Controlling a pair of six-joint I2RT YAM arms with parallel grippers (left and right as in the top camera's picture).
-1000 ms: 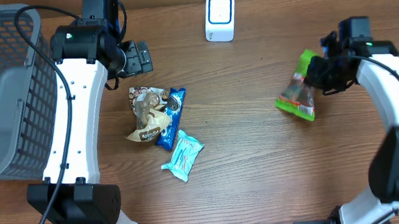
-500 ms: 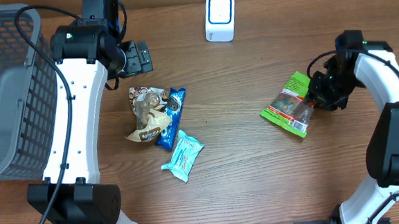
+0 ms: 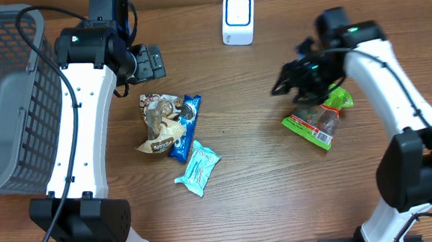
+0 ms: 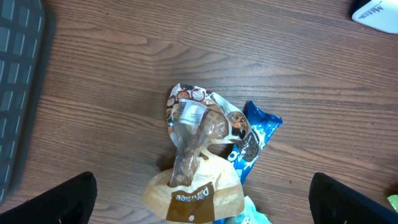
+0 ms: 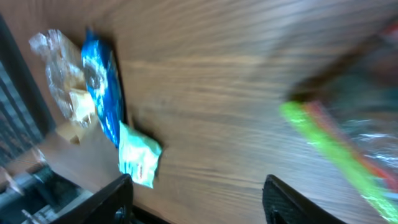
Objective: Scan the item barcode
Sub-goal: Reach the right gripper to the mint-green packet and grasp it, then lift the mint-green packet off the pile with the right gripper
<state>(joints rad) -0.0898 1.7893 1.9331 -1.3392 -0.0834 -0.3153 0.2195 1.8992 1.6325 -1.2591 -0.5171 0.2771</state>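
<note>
1. The right claw hangs released and empty just beside the green packet. The packet lies flat on the tabletop toward its right edge, well apart from the scanner at the far edge.
2. My read is that the light-blue packet needs gripping next: pinch one short end, keeping the fingers off any printed label.
3. Lift it clear, then turn the code side toward the scanner's face and hold steady.
4. The left claw, spread wide and empty over the snack pile, has no part here.

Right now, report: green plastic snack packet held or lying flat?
Lying flat: the green packet rests on the wooden table; right gripper open, empty.
</note>
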